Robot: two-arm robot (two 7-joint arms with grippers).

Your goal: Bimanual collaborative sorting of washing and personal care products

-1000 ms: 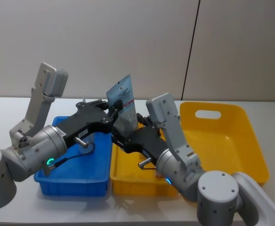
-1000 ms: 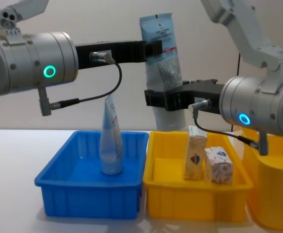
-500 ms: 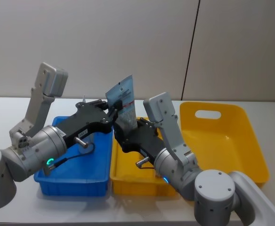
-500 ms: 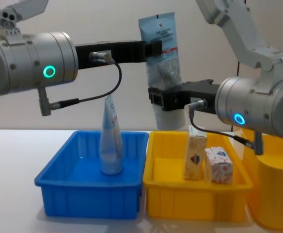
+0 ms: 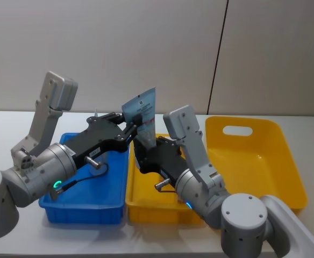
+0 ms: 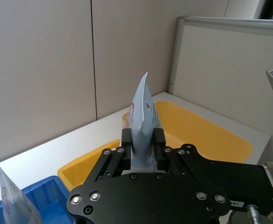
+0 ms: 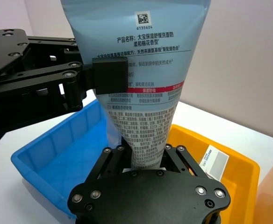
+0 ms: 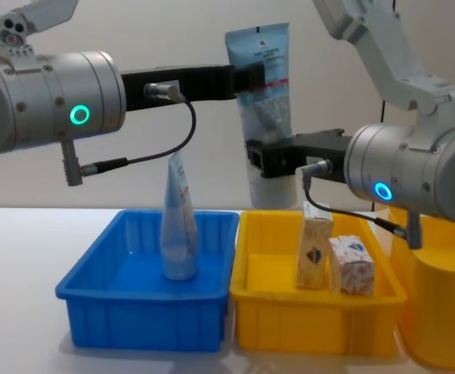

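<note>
Left hand point(image 8: 248, 79) and right hand point(image 8: 268, 162) clamp pouch point(image 8: 265, 117)

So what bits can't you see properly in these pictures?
- Held blue tube: its cap end sits behind the body of the right gripper, right wrist view. The left gripper hides its lower half, left wrist view.
- Whitish tube: cut off by the picture's corner, left wrist view.
- Small yellow bin: floor covered by the right arm, head view.
- Beige carton and white carton: print too small, chest view.

Probably an office or lab: grey partition panels point(image 5: 119, 48), white table point(image 5: 1, 124)
</note>
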